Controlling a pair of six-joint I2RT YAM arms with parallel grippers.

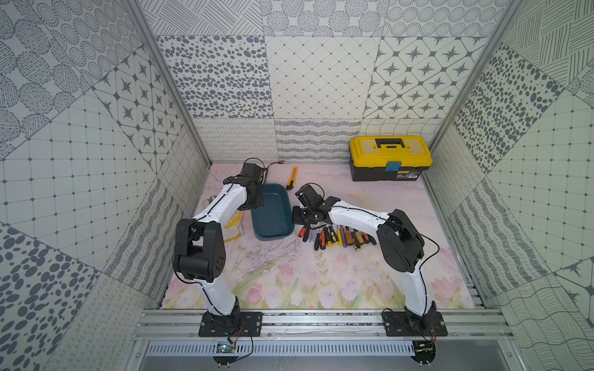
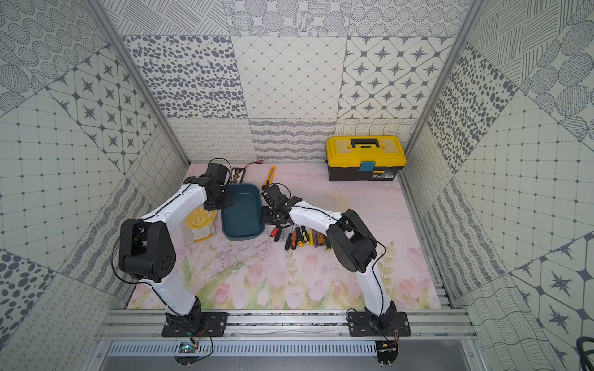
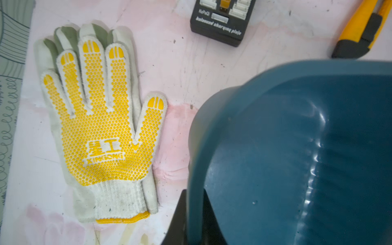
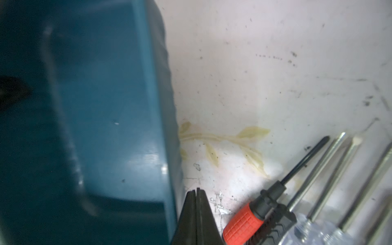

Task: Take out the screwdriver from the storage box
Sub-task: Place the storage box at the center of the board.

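Storage box (image 1: pixel 273 212) on the table (image 1: pixel 321 279), apparently empty; I hold its rim with my left gripper (image 3: pixel 194 216), fingers clamped on the wall, so a careless pull could tip or drag it; screwdrivers (image 1: pixel 337 237) lie in a row just beside it; my right gripper (image 4: pixel 196 212), fingers shut on nothing, could scatter the red-handled screwdriver (image 4: pixel 246 222).
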